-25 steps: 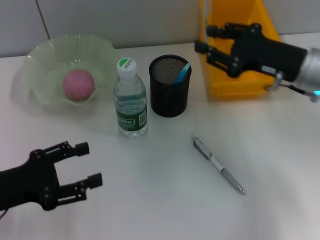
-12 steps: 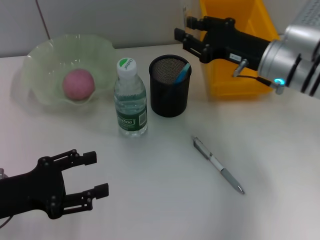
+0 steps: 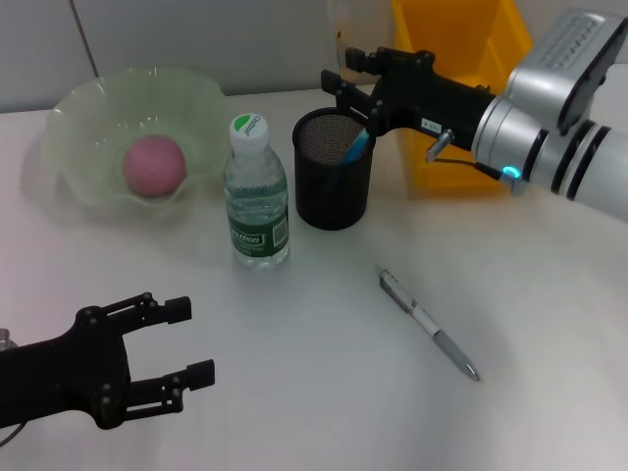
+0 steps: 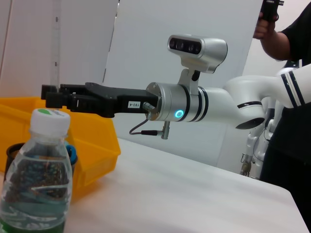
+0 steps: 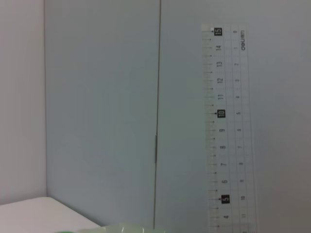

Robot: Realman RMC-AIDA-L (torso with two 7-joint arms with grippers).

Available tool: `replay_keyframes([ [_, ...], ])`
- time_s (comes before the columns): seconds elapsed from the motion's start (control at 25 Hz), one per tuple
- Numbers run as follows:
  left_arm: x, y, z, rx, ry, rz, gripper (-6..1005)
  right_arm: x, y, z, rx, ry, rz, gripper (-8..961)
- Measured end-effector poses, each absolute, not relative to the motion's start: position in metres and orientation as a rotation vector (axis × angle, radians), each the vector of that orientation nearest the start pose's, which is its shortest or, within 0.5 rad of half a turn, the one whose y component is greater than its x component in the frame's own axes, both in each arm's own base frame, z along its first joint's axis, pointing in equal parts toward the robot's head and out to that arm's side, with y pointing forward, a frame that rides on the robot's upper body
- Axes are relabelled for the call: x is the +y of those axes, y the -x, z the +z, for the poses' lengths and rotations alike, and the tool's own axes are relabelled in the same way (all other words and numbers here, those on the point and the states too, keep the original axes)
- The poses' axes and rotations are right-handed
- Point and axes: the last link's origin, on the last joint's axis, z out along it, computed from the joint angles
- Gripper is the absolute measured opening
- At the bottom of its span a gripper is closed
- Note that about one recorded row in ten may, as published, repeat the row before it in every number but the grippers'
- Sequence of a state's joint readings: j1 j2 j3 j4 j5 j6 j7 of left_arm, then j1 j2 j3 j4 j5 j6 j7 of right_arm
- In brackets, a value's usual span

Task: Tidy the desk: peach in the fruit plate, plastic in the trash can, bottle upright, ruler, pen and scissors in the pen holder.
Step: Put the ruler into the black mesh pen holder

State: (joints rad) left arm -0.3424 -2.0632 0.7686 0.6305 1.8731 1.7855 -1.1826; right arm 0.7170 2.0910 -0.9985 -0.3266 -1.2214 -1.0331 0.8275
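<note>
Clear ruler [image 5: 226, 131], seen in the right wrist view: printed scale with boxed 5, 10 and 15, plain numerals 4 to 14 between them, and the brand "deli" at its 15 end.

Water bottle [image 3: 255, 195], standing left of the black holder: green label with white lettering, too small to read; the green-and-white cap also carries print, illegible.

Right gripper [image 3: 343, 81]: small white sticker with dark characters on the housing, apparently "103-4".
</note>
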Motion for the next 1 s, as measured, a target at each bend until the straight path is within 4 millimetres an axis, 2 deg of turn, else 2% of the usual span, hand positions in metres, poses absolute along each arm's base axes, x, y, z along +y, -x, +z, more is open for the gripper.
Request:
replay_keyframes([
  [0.32,0.258,0.286,0.004,-0.492,2.794,-0.91,808,0.406,-0.22,-0.046,0.378,2.285,0.766,470],
  [1.0,0.256,0.288,0.004,-0.463,2.791,-0.899,808,0.403,-0.224,-0.05,0.402,2.293,0.757,489],
])
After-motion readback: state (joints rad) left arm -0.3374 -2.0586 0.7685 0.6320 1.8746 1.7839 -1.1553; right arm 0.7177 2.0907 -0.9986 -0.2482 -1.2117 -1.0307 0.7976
